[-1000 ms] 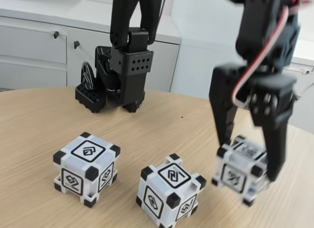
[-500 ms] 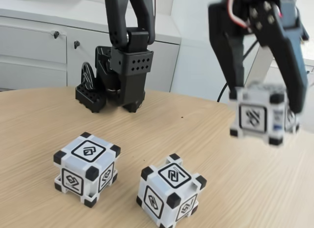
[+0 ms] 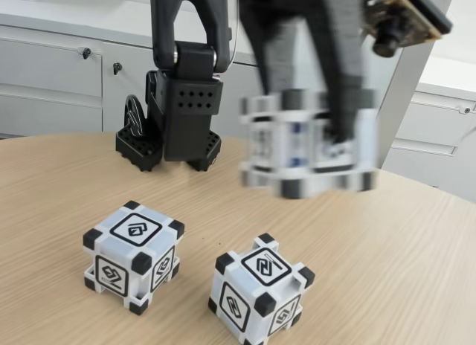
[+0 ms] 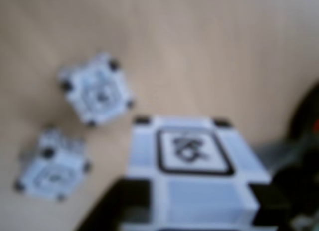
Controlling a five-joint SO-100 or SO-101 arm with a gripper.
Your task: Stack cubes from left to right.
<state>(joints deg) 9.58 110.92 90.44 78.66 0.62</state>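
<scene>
The gripper (image 3: 312, 129) is clamped on a cube (image 3: 306, 148), its dark fingers (image 3: 338, 77) coming down from the top centre of the fixed view onto the cube's sides. The held cube hangs in the air at centre frame, blurred, clear of the table (image 3: 401, 263). In the wrist view the same cube (image 4: 192, 166) fills the lower centre and right, a black-framed glyph on its upper face, with the gripper (image 4: 199, 211) at the bottom edge.

Two more cubes sit on the wooden table. In the fixed view one (image 3: 134, 254) is at lower left and one (image 3: 260, 289) at lower centre, near each other but apart. In the wrist view they appear, blurred, at upper left (image 4: 96, 89) and lower left (image 4: 52, 166).

The arm's black base (image 3: 178, 122) stands at upper left of the fixed view, before white cabinets (image 3: 52, 73).
</scene>
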